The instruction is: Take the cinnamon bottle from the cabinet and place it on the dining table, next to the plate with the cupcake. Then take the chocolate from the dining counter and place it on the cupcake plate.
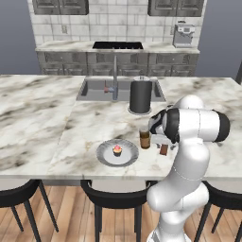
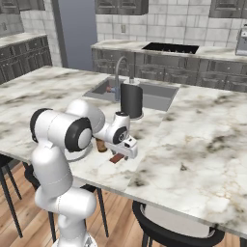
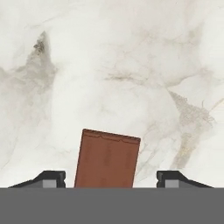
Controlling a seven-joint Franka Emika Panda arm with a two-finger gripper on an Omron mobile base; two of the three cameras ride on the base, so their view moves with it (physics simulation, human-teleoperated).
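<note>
Chocolate [image 3: 107, 159] lay skewed between your spread gripper [image 3: 112, 178] tips, untouched; closing could twist it, nudging cinnamon bottle [image 1: 145, 139] nearby.

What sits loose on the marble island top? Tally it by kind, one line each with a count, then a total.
Round flat grey plate: 1
Tiny cupcake with pink-red frosting: 1
Small amber-brown cinnamon jar: 1
Dark reddish-brown rectangular chocolate bar: 1
Tall black cylinder: 1
Total: 5
</note>
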